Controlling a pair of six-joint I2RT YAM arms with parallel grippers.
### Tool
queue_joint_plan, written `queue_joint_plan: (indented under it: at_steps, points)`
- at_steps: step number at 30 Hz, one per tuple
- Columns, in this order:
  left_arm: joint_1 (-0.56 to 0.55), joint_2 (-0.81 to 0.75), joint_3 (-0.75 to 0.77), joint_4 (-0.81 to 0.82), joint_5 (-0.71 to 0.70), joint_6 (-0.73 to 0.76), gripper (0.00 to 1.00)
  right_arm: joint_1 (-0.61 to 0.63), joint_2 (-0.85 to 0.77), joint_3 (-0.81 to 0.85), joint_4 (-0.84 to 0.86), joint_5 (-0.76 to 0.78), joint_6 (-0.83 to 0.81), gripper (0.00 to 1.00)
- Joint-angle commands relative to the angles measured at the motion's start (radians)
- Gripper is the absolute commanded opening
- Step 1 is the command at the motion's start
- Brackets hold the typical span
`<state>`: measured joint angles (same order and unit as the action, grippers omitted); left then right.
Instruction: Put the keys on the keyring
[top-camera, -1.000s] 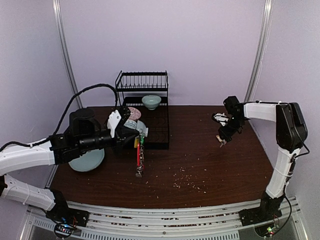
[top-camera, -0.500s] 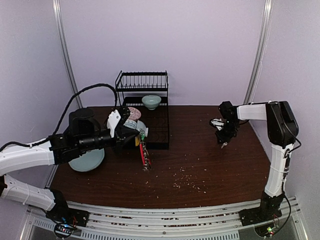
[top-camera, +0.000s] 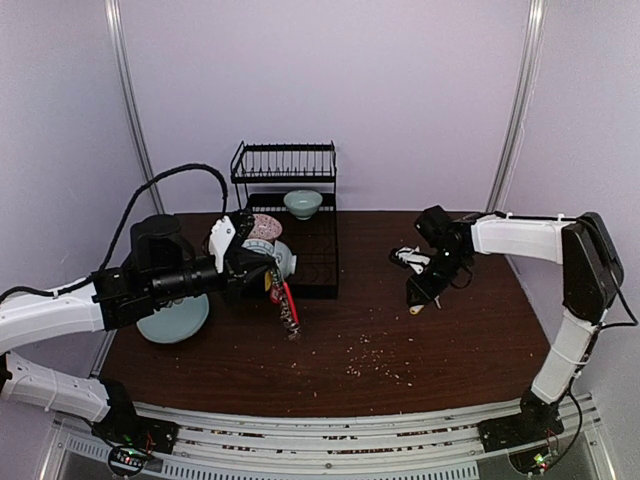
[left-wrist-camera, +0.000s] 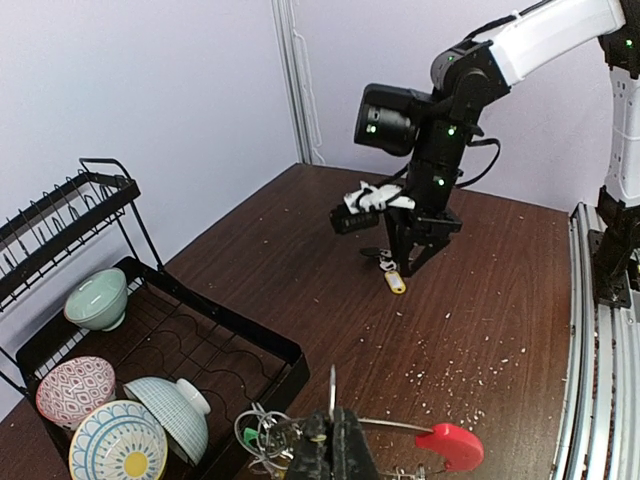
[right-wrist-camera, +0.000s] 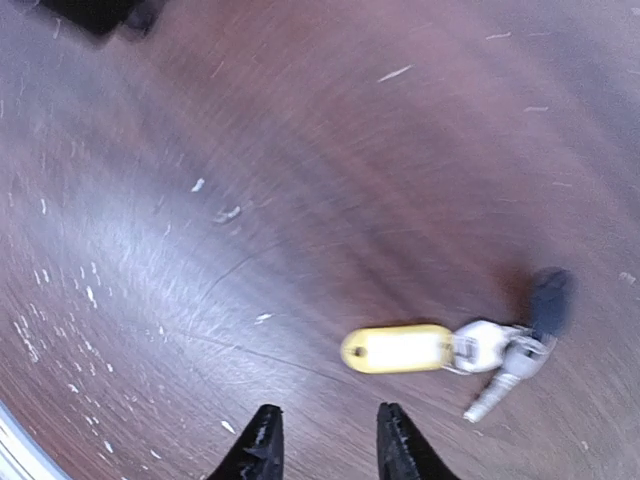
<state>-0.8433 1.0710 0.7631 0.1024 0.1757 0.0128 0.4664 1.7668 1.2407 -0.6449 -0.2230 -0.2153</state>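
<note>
My left gripper is shut on the keyring and holds it above the table beside the dish rack. In the left wrist view the shut fingers pinch the thin ring. Its red clip is to the right and a bunch of keys to the left. My right gripper is open and low over the table. A loose silvery key with a yellow tag lies just beyond its fingertips. This key also shows in the top view and the left wrist view.
A black dish rack stands at the back left with a pale green bowl and patterned bowls in it. A light blue dish lies under my left arm. Crumbs are scattered mid-table.
My right gripper has moved left and nearer along the table, and the yellow-tagged key has come with it. The keyring's hanging red strap has swung a little under my left gripper.
</note>
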Motion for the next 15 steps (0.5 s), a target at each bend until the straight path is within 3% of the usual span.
queue_joint_plan:
  at_steps: [1, 5, 9, 15]
  points:
    - [0.009, -0.032, 0.022, 0.066, 0.007, -0.004, 0.00, -0.043, -0.032, 0.022, 0.026, 0.087, 0.112, 0.35]
    - [0.009, -0.037, 0.022, 0.062, 0.007, -0.004, 0.00, -0.077, 0.045, 0.054, 0.049, 0.264, 0.182, 0.37]
    - [0.009, -0.038, 0.021, 0.061, 0.004, -0.004, 0.00, -0.089, 0.134, 0.092, 0.061, 0.266, 0.174, 0.40]
    - [0.009, -0.034, 0.020, 0.060, 0.000, 0.000, 0.00, -0.095, 0.231, 0.164, 0.098, 0.301, 0.177, 0.52]
